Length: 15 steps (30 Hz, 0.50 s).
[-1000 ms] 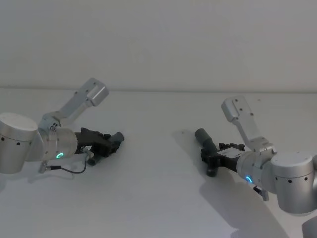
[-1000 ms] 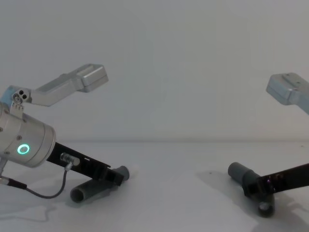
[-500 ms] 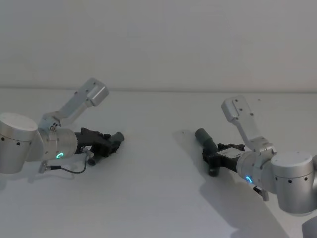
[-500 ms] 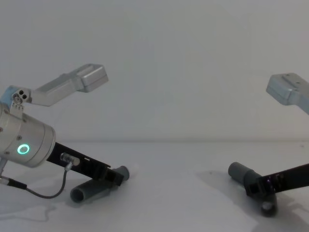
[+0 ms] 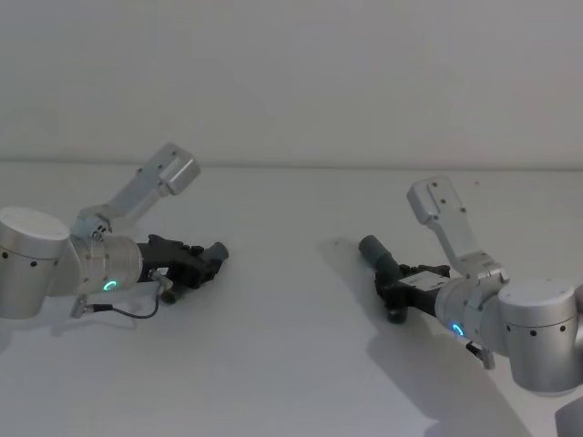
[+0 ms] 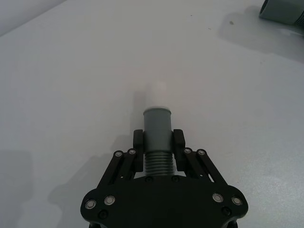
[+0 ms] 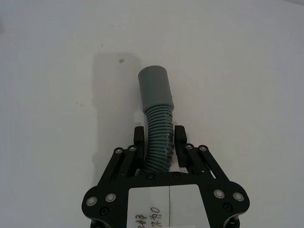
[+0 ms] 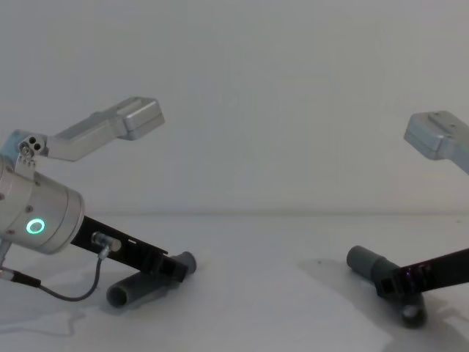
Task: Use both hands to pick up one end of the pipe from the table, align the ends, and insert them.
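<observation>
The right claw (image 5: 393, 289) has stayed in place over the last second, closing on its pipe piece; the left claw (image 5: 208, 259) has kept its place low over the tabletop (image 5: 291, 355).

In the right wrist view, the right claw (image 7: 159, 137) is closing to a narrow gap, its two jaws on either side of the ribbed bend (image 7: 158, 135) of the right pipe piece (image 7: 155, 95). Beyond the fingertips the ribs give way to a plain wide grey sleeve (image 7: 153, 85), which points away from the claw, with its shadow lying on the tabletop just beside it. In the chest view the other end of this piece hangs below the claw (image 8: 388, 284).

The left claw (image 6: 158, 142) is closed down, gripping the left pipe piece (image 6: 156, 128) where its ribs meet the smooth collar. The collar juts straight out past the fingertips and ends in a plain grey rim (image 6: 158, 88). From the chest view the rear of this piece (image 8: 135, 291) trails back under the claw, close to the tabletop.

Far ahead of the left claw, well apart from the grey rim, the right piece's sleeve (image 6: 282, 9) shows.
</observation>
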Available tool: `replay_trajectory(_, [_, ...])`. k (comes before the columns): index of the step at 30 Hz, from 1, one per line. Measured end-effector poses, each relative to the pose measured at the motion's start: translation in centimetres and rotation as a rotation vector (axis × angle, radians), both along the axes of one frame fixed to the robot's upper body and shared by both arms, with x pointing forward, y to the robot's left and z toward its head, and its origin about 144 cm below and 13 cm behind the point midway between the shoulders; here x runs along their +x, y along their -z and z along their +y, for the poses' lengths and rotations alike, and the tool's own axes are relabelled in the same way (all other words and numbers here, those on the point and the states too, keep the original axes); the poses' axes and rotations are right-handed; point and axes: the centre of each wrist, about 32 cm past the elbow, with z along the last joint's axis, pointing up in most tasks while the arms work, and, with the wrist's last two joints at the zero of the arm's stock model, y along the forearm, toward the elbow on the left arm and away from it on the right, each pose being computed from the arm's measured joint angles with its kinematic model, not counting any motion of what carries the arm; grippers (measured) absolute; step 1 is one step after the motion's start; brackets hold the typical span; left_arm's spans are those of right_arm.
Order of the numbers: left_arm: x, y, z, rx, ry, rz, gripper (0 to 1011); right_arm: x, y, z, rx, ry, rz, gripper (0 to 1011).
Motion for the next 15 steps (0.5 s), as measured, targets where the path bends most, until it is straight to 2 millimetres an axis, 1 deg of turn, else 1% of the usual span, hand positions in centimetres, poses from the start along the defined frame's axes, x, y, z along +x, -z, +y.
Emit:
replay_trajectory(12, [0.0,0.0,0.0,0.0,0.0,0.0,353,0.01,-0.01,0.0,0.0,0.0,0.0,292])
replay_trajectory(15, [0.0,0.0,0.0,0.0,0.0,0.0,353,0.01,-0.01,0.0,0.0,0.0,0.0,292])
